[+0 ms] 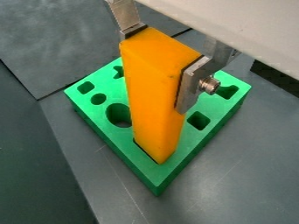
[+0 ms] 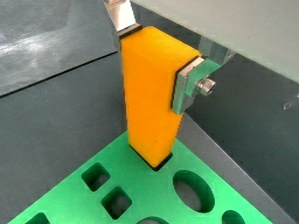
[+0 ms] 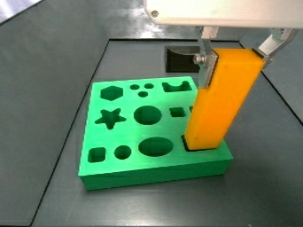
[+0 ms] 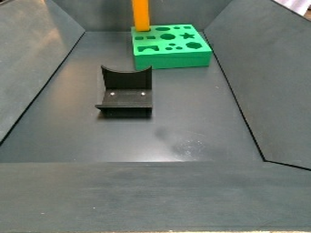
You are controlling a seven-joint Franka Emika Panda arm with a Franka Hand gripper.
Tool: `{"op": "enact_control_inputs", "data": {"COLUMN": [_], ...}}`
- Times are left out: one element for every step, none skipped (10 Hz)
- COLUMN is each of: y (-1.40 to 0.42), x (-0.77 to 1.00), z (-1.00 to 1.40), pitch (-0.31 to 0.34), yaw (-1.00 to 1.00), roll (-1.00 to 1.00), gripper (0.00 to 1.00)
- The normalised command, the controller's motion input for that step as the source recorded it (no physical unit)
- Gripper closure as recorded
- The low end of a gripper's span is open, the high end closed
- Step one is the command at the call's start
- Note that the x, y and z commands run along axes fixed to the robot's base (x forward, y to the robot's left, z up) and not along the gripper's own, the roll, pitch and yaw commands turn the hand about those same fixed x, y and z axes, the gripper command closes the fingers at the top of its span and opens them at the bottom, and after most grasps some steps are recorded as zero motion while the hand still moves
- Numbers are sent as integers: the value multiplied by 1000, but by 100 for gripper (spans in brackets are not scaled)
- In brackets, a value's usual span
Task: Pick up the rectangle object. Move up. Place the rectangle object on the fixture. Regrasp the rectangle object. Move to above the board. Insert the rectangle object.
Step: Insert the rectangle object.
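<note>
The claw (image 1: 163, 54) clamps the block (image 1: 156, 96) near its top, upright, its lower end entering a rectangular hole at the board's (image 3: 124, 164) corner. Keep it vertical and press straight down; any tilt could jam it against the hole's edges.

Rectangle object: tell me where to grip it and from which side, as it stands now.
Grip the rectangle object at its upper end, from above, across two opposite flat sides, as the gripper does now. It stands upright with its lower end in a hole of the board.
</note>
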Motion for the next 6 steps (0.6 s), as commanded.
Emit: {"op": "enact_control_inputs", "data": {"y": [0, 0, -9, 0, 0, 0], "x": [3, 0, -29, -77, -100, -83], "z": [0, -20, -91, -131, -126, -114], "pitch": [0, 0, 0, 0, 0, 0], "yaw": [-11, -23, -43, -94, -103, -97], "roll": [6, 14, 24, 0, 0, 0], "gripper": [100, 100, 100, 100, 100, 100]}}
